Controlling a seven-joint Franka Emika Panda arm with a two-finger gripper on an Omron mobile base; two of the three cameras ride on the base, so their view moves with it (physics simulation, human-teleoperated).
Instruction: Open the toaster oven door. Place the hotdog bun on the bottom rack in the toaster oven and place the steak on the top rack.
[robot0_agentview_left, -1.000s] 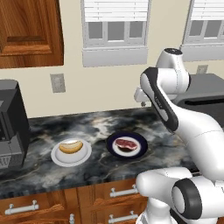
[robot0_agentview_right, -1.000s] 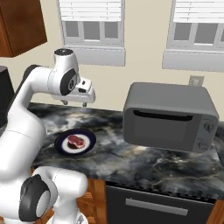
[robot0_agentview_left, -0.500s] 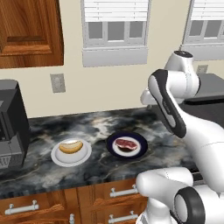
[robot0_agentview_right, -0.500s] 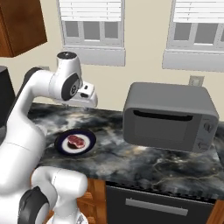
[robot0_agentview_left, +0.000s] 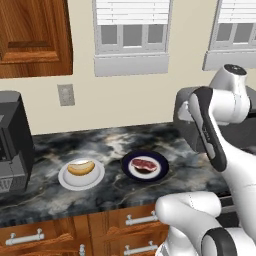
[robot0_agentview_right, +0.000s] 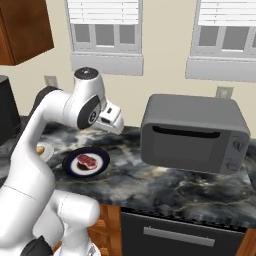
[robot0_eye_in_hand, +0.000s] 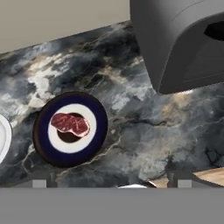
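Note:
The grey toaster oven (robot0_agentview_right: 195, 132) stands on the counter at the right; its corner also fills the top right of the hand view (robot0_eye_in_hand: 175, 39). The toaster oven door (robot0_agentview_right: 182, 150) is shut, with its black bar handle (robot0_agentview_right: 186, 132) along the top. Both racks are hidden behind it. The steak (robot0_eye_in_hand: 70, 124) lies on a dark blue plate (robot0_eye_in_hand: 41, 140), also seen from the left base (robot0_agentview_left: 143, 165). The hotdog bun (robot0_agentview_left: 80, 167) rests on a white plate (robot0_agentview_left: 67, 181). My gripper (robot0_agentview_right: 117, 127) hangs open above the counter, between the steak plate and the oven, holding nothing.
A black boxy appliance (robot0_agentview_left: 12, 145) stands at the counter's left end. Wooden drawers (robot0_agentview_left: 60, 235) run below the counter edge, and a dark range front (robot0_agentview_right: 185, 235) sits under the oven. Bare marble counter (robot0_eye_in_hand: 144, 135) lies between the plates and the oven.
The arm has swung to the right and slightly down, carrying the hand closer to the toaster oven. The plates, the food and the oven have stayed put. The gripper remains open.

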